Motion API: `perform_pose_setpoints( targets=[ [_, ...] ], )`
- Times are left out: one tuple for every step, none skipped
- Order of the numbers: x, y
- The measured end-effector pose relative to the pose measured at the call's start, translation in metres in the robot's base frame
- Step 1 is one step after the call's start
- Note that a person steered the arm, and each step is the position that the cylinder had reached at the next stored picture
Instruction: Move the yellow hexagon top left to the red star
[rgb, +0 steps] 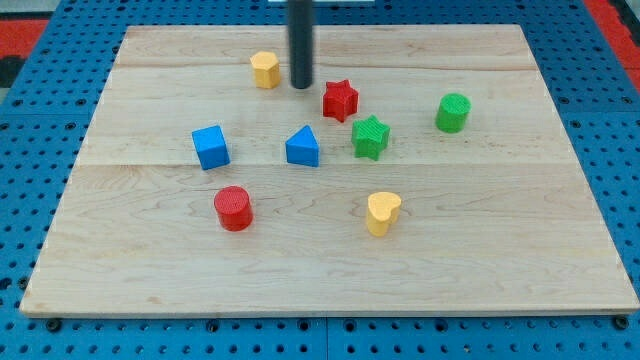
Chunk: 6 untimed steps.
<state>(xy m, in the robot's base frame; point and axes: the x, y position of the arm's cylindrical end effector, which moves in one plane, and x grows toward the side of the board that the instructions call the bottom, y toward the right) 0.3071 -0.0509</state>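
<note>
Pale wooden board (330, 270) on a blue pegboard (30, 150) fills the view. My rod is cut off at the view's top; there is no claw on it, only my tip (301, 87), which sits between the yellow hexagon (265, 70) and the red star (340, 100) — just right of the hexagon, apart from both. The hexagon stands upright near the board's top edge, with no clear long axis. Elsewhere lie a blue cube (210, 147), blue triangle (302, 147), green star (370, 137), green cylinder (453, 113), red cylinder (233, 208) and yellow heart (382, 213).

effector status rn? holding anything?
No gripper, just my rod. My tip holds nothing, sits between yellow hexagon and red star, touching neither.
</note>
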Motion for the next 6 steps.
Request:
perform_pose_setpoints(
  targets=[
    [0.003, -0.043],
    [-0.005, -0.067],
    [-0.010, -0.118],
    [-0.014, -0.146],
    [-0.016, -0.053],
    [-0.022, -0.076]
  ],
)
